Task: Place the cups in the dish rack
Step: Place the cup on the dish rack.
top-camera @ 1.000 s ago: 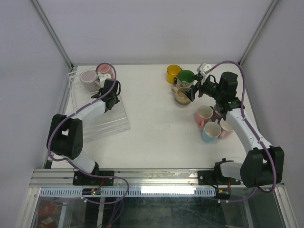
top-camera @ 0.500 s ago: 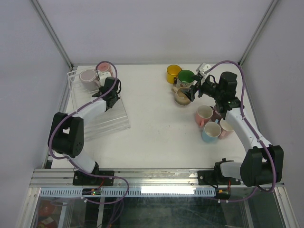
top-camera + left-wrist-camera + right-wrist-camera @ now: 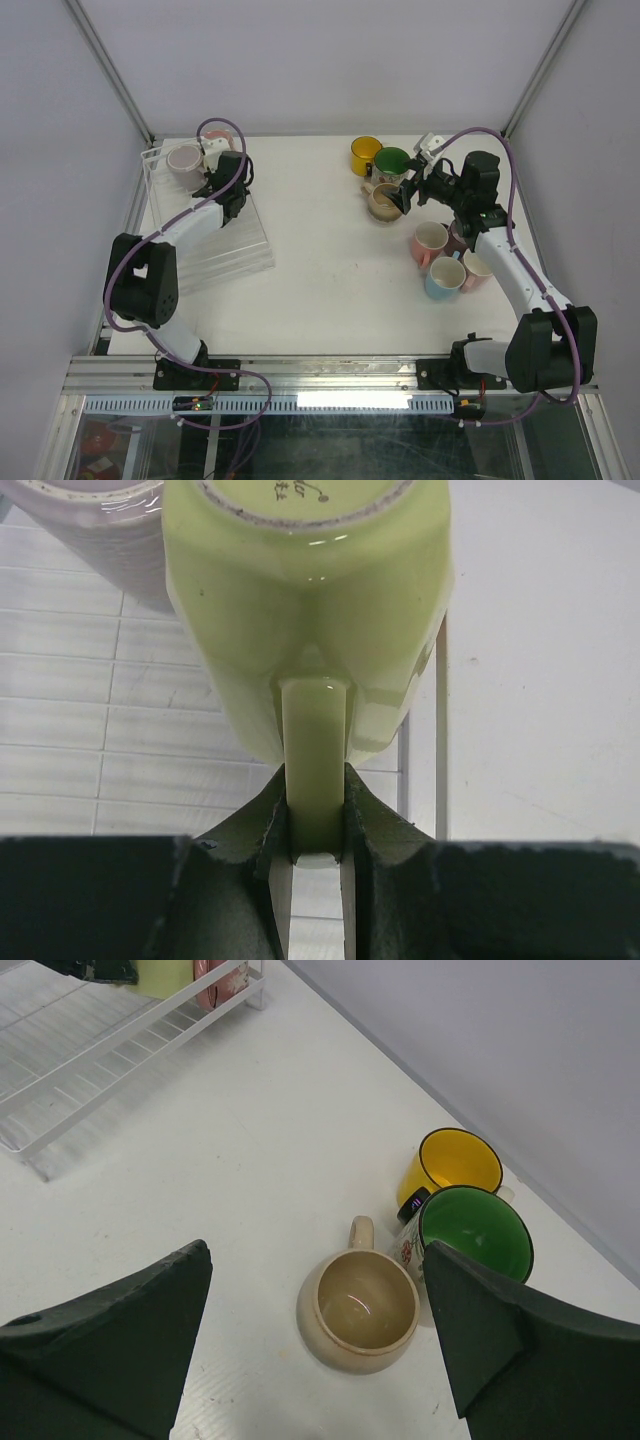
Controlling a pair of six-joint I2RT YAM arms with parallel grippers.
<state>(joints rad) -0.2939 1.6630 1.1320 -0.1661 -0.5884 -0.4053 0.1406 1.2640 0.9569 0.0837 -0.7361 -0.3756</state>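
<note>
Broadly, the white table (image 3: 330,250) bears the clear rack (image 3: 215,250) at its left side. Over the rack's far end the left gripper (image 3: 315,805) pinches the handle of a lime mug (image 3: 310,600), which hangs base toward the wrist camera just beside a mauve mug (image 3: 100,530). The right gripper (image 3: 318,1252) hovers with fingers spread wide above a beige mug (image 3: 358,1305), near a green mug (image 3: 475,1230) and a yellow mug (image 3: 458,1165)
</note>
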